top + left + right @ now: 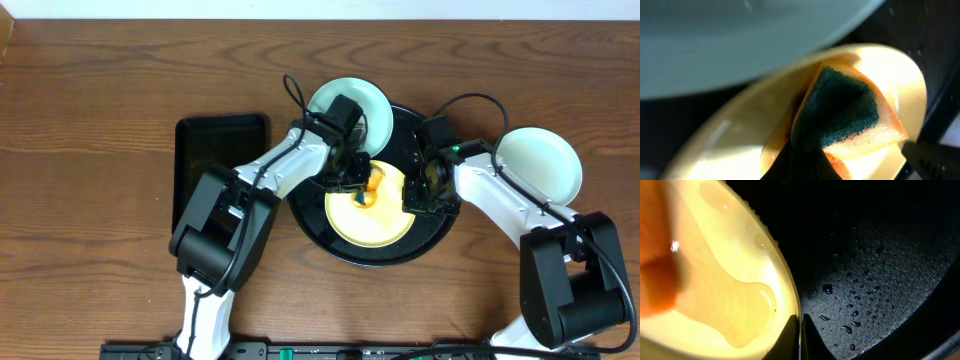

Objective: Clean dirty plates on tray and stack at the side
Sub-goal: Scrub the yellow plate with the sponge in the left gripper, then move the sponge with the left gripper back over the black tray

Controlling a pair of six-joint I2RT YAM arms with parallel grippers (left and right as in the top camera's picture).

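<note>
On the near half of the round black tray (372,257) lies the pale yellow plate (365,225), its face wet and glossy, with a film of water pooled across it in the right wrist view (730,290). The right claw (418,192) comes in over the tray's right side and is clamped on that plate's right rim; close up, its two dark fingertips (801,337) pinch the thin edge from either side. Beside them the tray floor (880,280) is beaded with droplets. The left claw (355,172) reaches in from the tray's left and is closed on an orange sponge (372,186) with a dark green scouring face (845,110), pressed against the far part of the yellow plate (740,145) near the tray's middle. The right wrist camera catches only a blurred orange shape at its left edge. Off the tray to its right, a pale mint plate (545,160) sits on the wooden bench (100,100), apart from the rim. To the tray's left, a rectangular black tray (215,150) lies on the bench. Farthest, a second pale mint plate (340,100) overlaps the tray's far-left rim, filling the top of the left wrist view (740,40); whether it lies flat I cannot tell
</note>
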